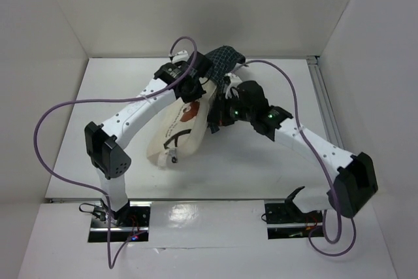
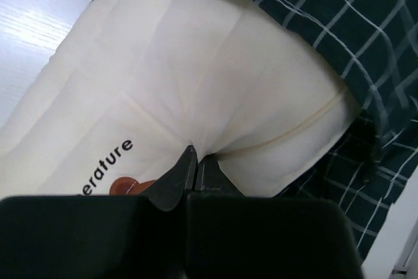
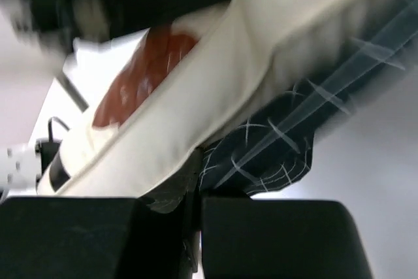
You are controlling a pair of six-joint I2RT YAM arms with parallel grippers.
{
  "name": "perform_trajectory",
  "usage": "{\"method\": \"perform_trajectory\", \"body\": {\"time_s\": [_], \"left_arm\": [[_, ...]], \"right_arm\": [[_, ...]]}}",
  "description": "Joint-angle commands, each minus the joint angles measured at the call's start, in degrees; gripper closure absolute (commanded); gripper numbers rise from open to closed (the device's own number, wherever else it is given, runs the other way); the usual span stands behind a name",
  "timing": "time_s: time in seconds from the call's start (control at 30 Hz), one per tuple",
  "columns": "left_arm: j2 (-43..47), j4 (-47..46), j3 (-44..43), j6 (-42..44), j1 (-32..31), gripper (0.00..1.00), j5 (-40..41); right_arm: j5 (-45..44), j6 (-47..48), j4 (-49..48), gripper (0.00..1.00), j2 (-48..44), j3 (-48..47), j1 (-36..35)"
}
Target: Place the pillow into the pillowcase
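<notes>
The pillow is held up mid-frame in the top view over the white table. Its upper end is sitting partly wrapped in the pillowcase at upper centre. The left gripper is pinching a fold of pillow, jaws fully together. The right gripper is clamping the pillowcase's checked edge, jaws closed.

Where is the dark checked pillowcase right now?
In the top view the dark navy checked cloth pillowcase is held up above the far centre of the white table, bunched against the far end of the soft cream-white pillow.
</notes>
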State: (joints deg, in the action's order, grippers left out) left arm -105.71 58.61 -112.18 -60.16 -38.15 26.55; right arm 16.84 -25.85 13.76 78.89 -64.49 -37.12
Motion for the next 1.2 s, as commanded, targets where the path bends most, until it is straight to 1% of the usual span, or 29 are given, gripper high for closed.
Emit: {"method": "perform_trajectory", "body": {"time_s": [0.0,0.07,0.1,0.23,0.3,0.37,0.43,0.47,0.5,0.53,0.57,0.6,0.63,0.67,0.7,0.73,0.77,0.8,0.83,0.87,0.9,0.93,0.97,1.0,1.03,1.07,1.1,1.13,1.17], "left_arm": [[-3.6,-5.2,-1.3,-6.8,-1.6,1.0,2.3],[-6.8,-5.2,-1.3,-9.3,-2.1,1.0,3.9],[-9.4,-5.8,-1.3,-11.8,-3.2,1.0,5.0],[-13.4,-5.8,-1.3,-16.5,-5.4,1.0,8.3],[-14.8,-6.4,-2.9,-16.5,-6.2,1.0,8.8],[-18.9,-7.0,-6.2,-15.3,-7.6,1.0,8.2],[-19.7,-7.0,-8.2,-13.9,-8.5,1.0,8.2],[-20.4,-7.0,-8.8,-13.3,-9.2,1.0,7.0],[-20.4,-7.0,-9.5,-10.4,-9.2,1.0,6.0],[-20.4,-7.0,-9.5,-8.9,-9.2,0.97,5.0],[-18.9,-7.5,-9.5,-7.4,-9.7,0.9,2.8],[-18.0,-7.5,-9.5,-5.4,-9.7,0.82,1.9],[-16.7,-7.5,-9.5,-2.4,-9.7,0.72,1.1],[-15.2,-6.9,-9.5,-0.4,-9.7,0.43,-0.3],[-12.0,-6.9,-8.8,2.0,-9.7,0.28,-0.3],[-10.3,-6.1,-7.9,4.8,-9.2,0.15,-0.8],[-8.4,-5.4,-7.0,5.7,-8.7,0.13,-0.8],[-6.2,-5.3,-3.1,6.5,-7.0,0.15,0.3],[-1.2,-4.5,-0.2,6.5,-6.1,0.16,1.5],[1.4,-4.5,3.3,6.5,-4.8,0.16,2.9],[3.8,-4.5,10.7,6.5,-3.3,0.2,2.9],[6.0,-4.5,14.8,5.6,1.0,0.22,2.9],[9.8,-6.3,18.6,5.6,3.5,0.22,2.3],[11.3,-7.3,26.0,5.6,6.0,0.22,0.2],[12.7,-8.8,29.8,5.6,10.4,0.25,-0.5],[13.9,-13.0,33.4,6.1,12.2,0.25,-1.6],[15.8,-15.3,39.8,6.1,13.7,0.25,-4.5],[16.3,-17.5,42.4,6.1,15.7,0.25,-6.0],[16.3,-21.3,44.5,6.6,16.3,0.27,-7.8]], "right_arm": [[5.9,0.7,-1.2,1.0,-7.0,11.9,0.8],[7.9,1.2,-1.2,1.0,-7.0,17.1,3.1],[8.5,1.8,-1.2,1.0,-6.5,20.5,5.1],[8.5,2.4,1.1,1.0,-5.9,24.3,10.4],[6.7,2.9,2.9,1.0,-6.6,25.1,12.7],[6.0,3.4,6.4,1.0,-7.4,25.6,14.8],[5.5,3.4,7.0,1.0,-8.2,26.2,16.2],[5.5,3.4,8.2,1.0,-9.2,26.2,16.9],[4.2,3.4,9.0,0.83,-10.1,26.2,18.1],[3.4,3.4,10.7,0.64,-10.7,26.2,18.7],[2.6,2.8,11.5,0.48,-11.5,26.2,18.7],[1.9,2.8,12.2,0.37,-12.4,26.2,19.4],[-0.4,2.3,13.2,0.23,-14.4,24.7,19.4],[-1.4,2.3,15.2,0.19,-15.3,23.7,19.4],[-2.8,2.3,16.2,0.16,-16.1,22.6,19.4],[-5.0,1.7,17.1,0.13,-17.4,20.0,19.4],[-5.7,1.7,17.7,0.09,-17.4,18.8,19.4],[-7.0,1.7,17.7,0.08,-17.4,17.6,19.4],[-7.6,1.2,18.3,0.07,-17.4,14.9,17.8],[-8.3,1.1,18.8,0.05,-16.3,13.4,16.8],[-9.4,1.1,18.8,0.04,-15.6,12.1,15.6],[-11.5,0.5,18.8,0.04,-14.3,10.1,13.0],[-12.7,-0.3,18.3,0.04,-13.5,9.0,11.6],[-13.8,-0.3,18.3,0.04,-12.7,8.0,10.4],[-15.3,-0.3,18.3,0.04,-11.1,6.1,9.0],[-15.9,-0.3,18.3,0.04,-10.3,5.1,9.0],[-15.9,-0.3,18.8,0.04,-9.7,4.3,8.3],[-16.7,-0.3,18.8,0.04,-9.7,3.8,8.3],[-16.7,-0.3,18.8,0.04,-9.0,2.9,8.3]]}}
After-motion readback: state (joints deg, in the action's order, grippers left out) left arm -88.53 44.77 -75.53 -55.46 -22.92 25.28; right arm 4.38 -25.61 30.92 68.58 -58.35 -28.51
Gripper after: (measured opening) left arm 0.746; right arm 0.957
